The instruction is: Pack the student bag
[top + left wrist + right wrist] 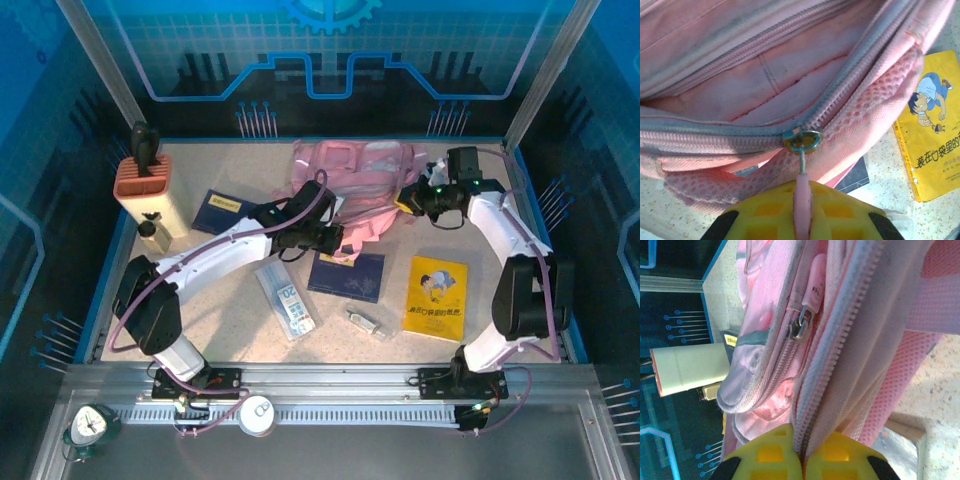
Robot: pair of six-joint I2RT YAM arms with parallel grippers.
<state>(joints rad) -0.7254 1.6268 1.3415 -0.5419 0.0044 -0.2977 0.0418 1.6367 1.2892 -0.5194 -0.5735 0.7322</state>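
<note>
The student bag (352, 178) lay on the far middle of the speckled table (240, 345), a soft pink backpack with pale panels, grey-edged zips and pink mesh at its side. Its long axis ran roughly left to right across the table, and its opened mouth faced the near side. In the left wrist view the main compartment gaped, showing pale pink lining (790, 85) with a stitched seam. Well to the left of the bag stood a cream holder (150, 192) with an orange top, a dark handled tool (143, 143) upright in it.

The left gripper (802, 212) was at the bag's near edge, its yellow fingers (765, 210) pinched on the pink zip pull (802, 197), which hung from the metal slider (802, 141). The right gripper (801, 452) was at the bag's right end, its fingers pressed together on the zip-edged fabric of the bag. A second slider (801, 327) sat on a front pocket zip.

On the near side of the bag lay a dark blue book (347, 275), and on the near right a yellow book (438, 298) with a cartoon boy on its cover. On the near left lay a clear case (285, 300).
</note>
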